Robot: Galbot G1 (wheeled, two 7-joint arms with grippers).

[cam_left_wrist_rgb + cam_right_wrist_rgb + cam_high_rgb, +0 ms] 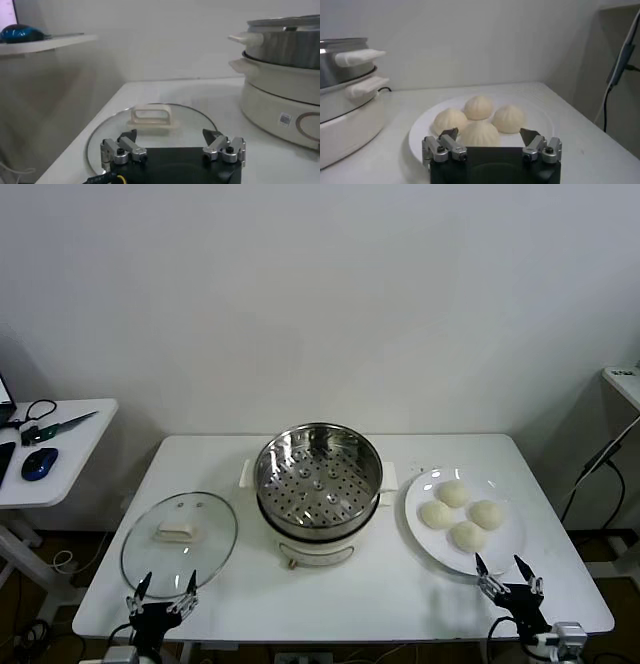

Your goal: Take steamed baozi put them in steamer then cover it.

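- The round shiny steel steamer (318, 476) stands uncovered at the middle of the white desk (340, 584), on its cream-white electric base with side handles; only the perforated tray shows inside, with nothing lying on it.
- The flat white round plate (440, 542) lies on the desk to the robot's right of the steamer, a little apart from it.
- On that plate sit the four small smooth cream-white steamed baozi (460, 515), bunched close together near its middle; in the right wrist view they are a tight cluster (479, 121).
- The round clear glass cover (180, 542) with a metal rim lies flat on the desk to the robot's left of the steamer, its cream-white rectangular handle upward at the centre.
- The left hand (166, 587) hangs at the desk's near edge, just at the cover's near rim; its fingers are spread wide and grasp nothing, as the left wrist view (172, 145) shows.
- The right hand (503, 570) hangs at the near edge just beside the plate's near rim, likewise released and empty, its fingers spread before the baozi (490, 142).
- A second white desk (75, 446) at the far left carries a blue mouse (39, 463) and some cables.
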